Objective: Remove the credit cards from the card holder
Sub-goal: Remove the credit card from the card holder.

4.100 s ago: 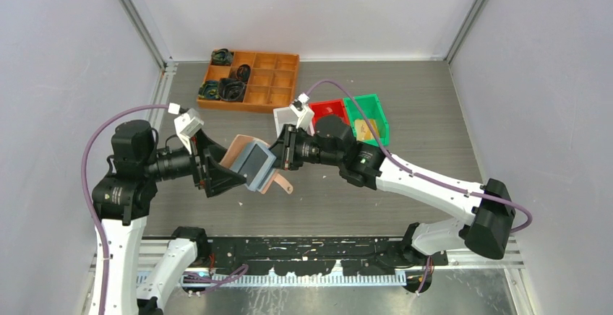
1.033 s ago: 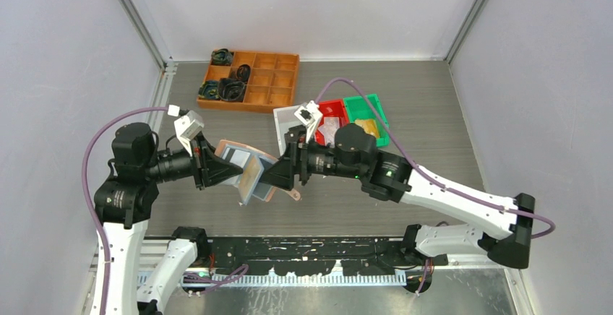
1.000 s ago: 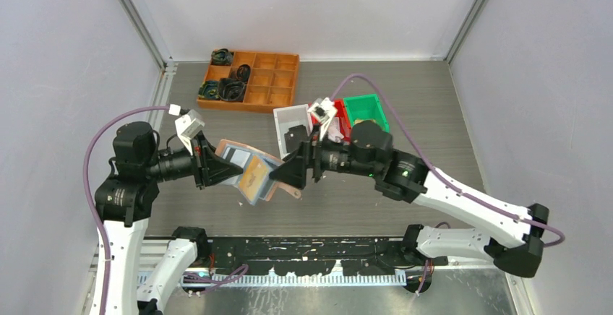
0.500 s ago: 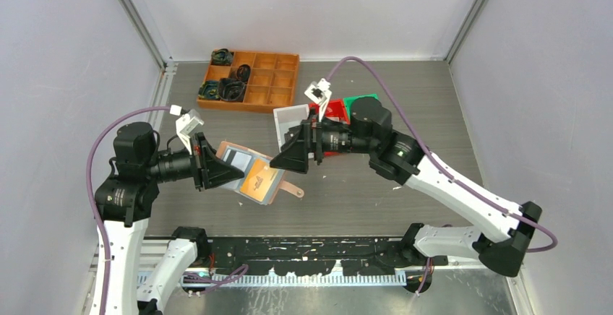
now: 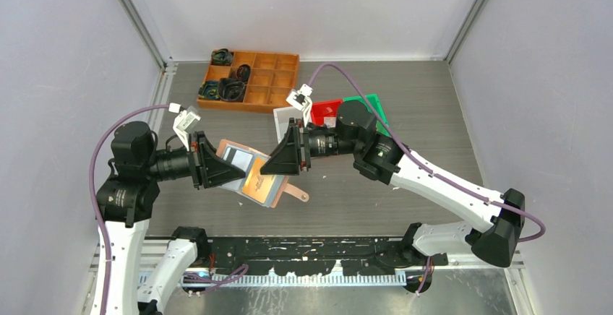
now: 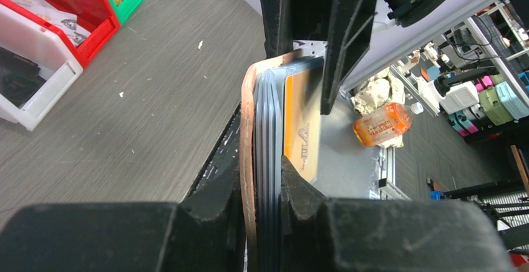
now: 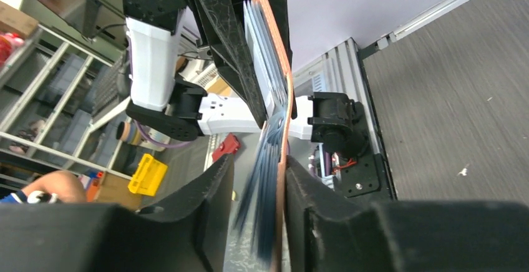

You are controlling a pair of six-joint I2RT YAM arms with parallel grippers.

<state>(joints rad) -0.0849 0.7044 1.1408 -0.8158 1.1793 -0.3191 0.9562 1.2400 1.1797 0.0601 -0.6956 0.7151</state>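
Observation:
My left gripper point(image 5: 220, 170) is shut on the card holder point(image 5: 249, 176), a salmon-pink wallet with bluish clear sleeves, and holds it above the table. An orange credit card point(image 5: 259, 180) shows in the top sleeve, and the snap tab point(image 5: 298, 194) hangs off the near right corner. In the left wrist view the pink cover point(image 6: 247, 160) and the sleeves sit clamped between my fingers, with the orange card point(image 6: 300, 128) beyond. My right gripper point(image 5: 280, 160) meets the holder's far edge. Its jaws point(image 7: 259, 163) straddle the cover point(image 7: 286, 135) and fanned sleeves; one finger touches the cover, and a gap shows on the other side.
An orange compartment tray point(image 5: 269, 84) with black items stands at the back left. A white bin point(image 5: 283, 118), a red bin point(image 5: 327, 106) and a green bin point(image 5: 373, 110) stand behind the right arm. The table's near edge and rail lie in front of the holder.
The right gripper has swung back to the holder's far edge and is closing its jaws around it. The left gripper has closed its grip, tilting the holder so the orange card faces up.

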